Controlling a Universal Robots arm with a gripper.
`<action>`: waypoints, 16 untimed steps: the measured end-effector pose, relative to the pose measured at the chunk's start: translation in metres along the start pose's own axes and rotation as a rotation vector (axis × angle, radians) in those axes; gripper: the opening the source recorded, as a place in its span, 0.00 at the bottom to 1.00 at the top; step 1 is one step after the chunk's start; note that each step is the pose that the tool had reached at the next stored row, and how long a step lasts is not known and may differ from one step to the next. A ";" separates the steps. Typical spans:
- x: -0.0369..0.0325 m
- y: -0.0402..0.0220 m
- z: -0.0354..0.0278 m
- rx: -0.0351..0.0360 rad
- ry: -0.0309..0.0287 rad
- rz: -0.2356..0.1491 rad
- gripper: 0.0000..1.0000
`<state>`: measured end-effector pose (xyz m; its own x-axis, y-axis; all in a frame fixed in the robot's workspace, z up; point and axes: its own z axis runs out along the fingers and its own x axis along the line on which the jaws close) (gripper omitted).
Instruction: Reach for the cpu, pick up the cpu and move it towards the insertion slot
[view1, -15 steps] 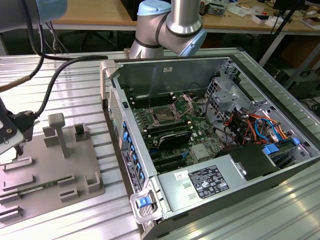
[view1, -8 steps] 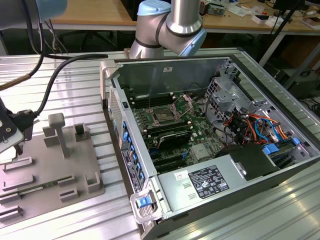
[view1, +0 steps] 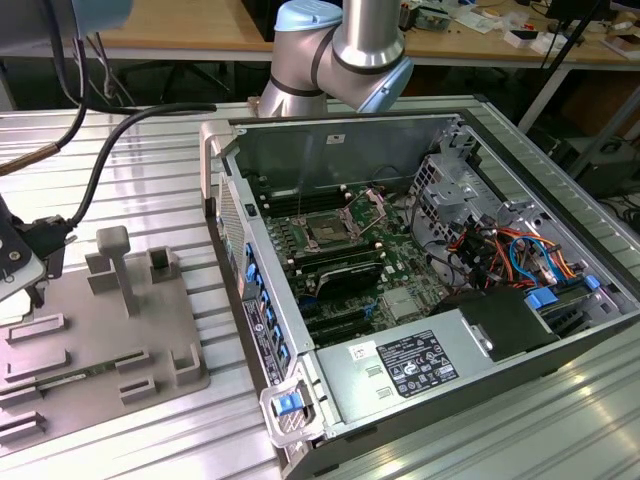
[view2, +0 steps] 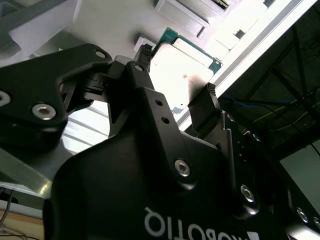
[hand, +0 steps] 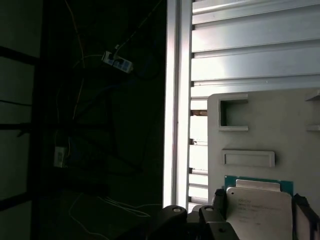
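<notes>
in both wrist views the black fingers (view2: 209, 100) of the gripper (view2: 177, 73) pinch the cpu (view2: 182, 67) by two opposite edges. its pale metal top faces the cameras, with a thin green border along one side. the cpu sits over the grey tray (hand: 270, 125), close to the tray side that runs along the desk's (hand: 250, 50) rim. it is held raised off the tray. the tray's flat face carries raised u-shaped and rectangular pockets.

in the exterior view the gripper is at the exterior view's left edge, above the tray, with a thick black cable (view1: 110, 150) curving away over the ribbed metal desk. to the exterior view's right of the tray lies an open computer case (view1: 450, 380), well apart from the gripper. inside it, on the green board, is the insertion slot (view1: 330, 230), with a dark centre, a silver frame and its bracket tilted up. behind the case stands the arm's grey and pale-blue joint (view1: 350, 50), and beyond it wooden tables (view1: 180, 30).
</notes>
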<state>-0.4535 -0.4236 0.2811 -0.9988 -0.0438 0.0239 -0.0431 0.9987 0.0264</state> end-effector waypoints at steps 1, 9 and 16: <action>0.0000 0.0000 -0.0004 0.0000 -0.0001 0.000 0.55; 0.0001 0.0000 -0.0019 0.0001 0.0003 0.000 0.55; 0.0001 0.0001 -0.0036 0.0000 0.0000 0.000 0.55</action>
<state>-0.4535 -0.4236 0.2847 -0.9988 -0.0438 0.0239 -0.0431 0.9987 0.0265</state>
